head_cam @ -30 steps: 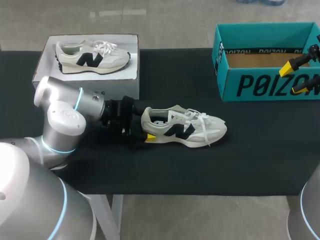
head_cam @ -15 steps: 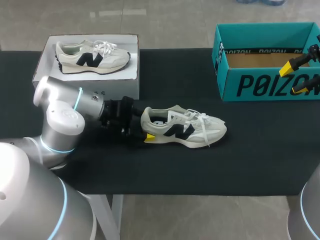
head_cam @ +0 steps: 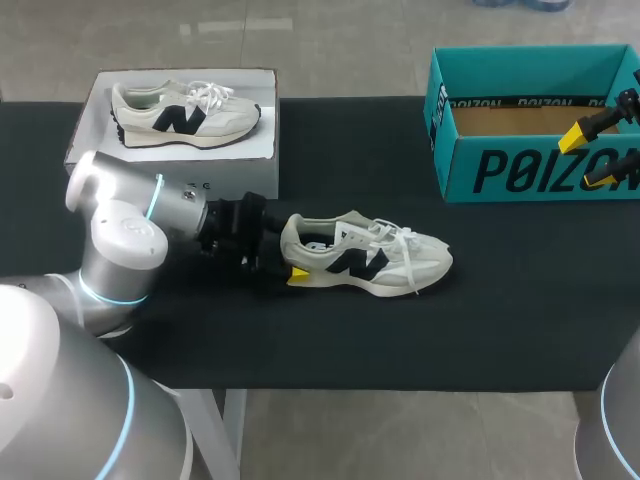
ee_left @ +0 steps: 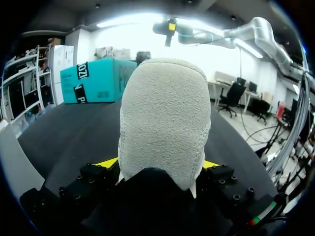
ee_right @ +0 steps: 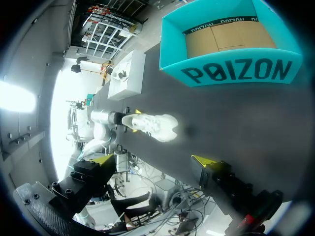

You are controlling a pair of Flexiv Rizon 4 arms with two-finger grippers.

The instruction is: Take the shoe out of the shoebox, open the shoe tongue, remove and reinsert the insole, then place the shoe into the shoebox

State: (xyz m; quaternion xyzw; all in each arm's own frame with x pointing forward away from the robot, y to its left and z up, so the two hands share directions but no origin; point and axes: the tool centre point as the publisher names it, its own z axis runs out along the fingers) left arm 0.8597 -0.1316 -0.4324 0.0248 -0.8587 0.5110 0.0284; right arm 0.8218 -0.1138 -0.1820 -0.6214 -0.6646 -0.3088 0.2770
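Note:
A cream sneaker [head_cam: 365, 255] with a dark side logo lies on its sole on the black table [head_cam: 330, 340], toe pointing right. My left gripper [head_cam: 288, 258] is at its heel. In the left wrist view the grey heel [ee_left: 165, 118] fills the gap between the two yellow fingertips [ee_left: 107, 162], which press on it from both sides. The teal shoebox [head_cam: 520, 170] stands open at the back right and shows only its brown floor. My right gripper [head_cam: 590, 157] hangs open over the box's right end, holding nothing; from there the sneaker [ee_right: 150, 126] and the shoebox [ee_right: 236, 73] lie ahead of it.
A white box [head_cam: 250, 145] at the back left carries a second, matching sneaker [head_cam: 185, 112]. Bare black tabletop runs between the sneaker and the teal box, and along the front edge.
The left gripper has drawn in slightly on the heel, and the sneaker has shifted a hair to the left. The right arm has kept still.

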